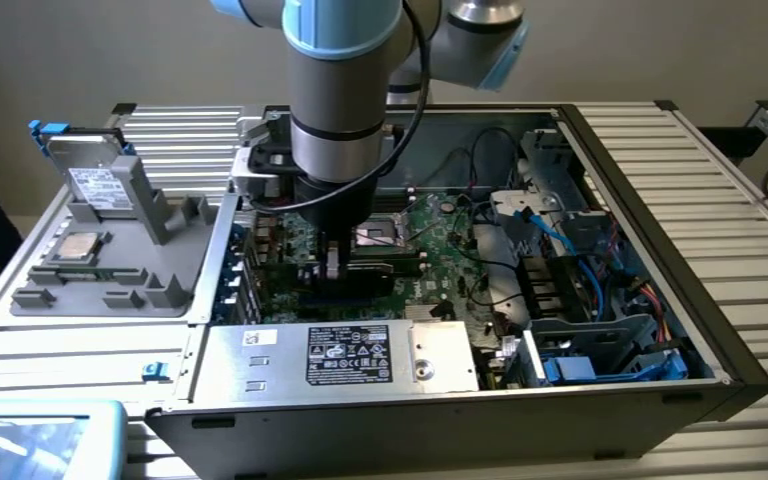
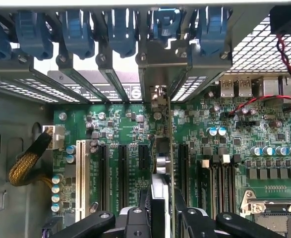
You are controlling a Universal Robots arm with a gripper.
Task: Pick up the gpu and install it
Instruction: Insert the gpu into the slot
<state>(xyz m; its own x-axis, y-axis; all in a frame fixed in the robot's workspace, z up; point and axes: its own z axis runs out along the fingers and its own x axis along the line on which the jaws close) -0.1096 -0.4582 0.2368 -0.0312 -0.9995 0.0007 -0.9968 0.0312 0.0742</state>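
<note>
The jaws are clamped on the gpu [image 2: 160, 158], which hangs on edge straight below them over the motherboard [image 2: 125, 124], its long axis parallel to the black expansion slots [image 2: 121, 173], bracket end toward the case's rear wall [image 2: 150, 69].

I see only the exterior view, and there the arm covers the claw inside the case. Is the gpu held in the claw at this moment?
Observer: Yes. In the wrist view the claw is closed on the gpu, with one finger on each side of the card.
Operator: How does the card stand?
Observer: It stands on edge over the motherboard, beside a black slot. Its metal end is close to the blue latches at the case wall.
</note>
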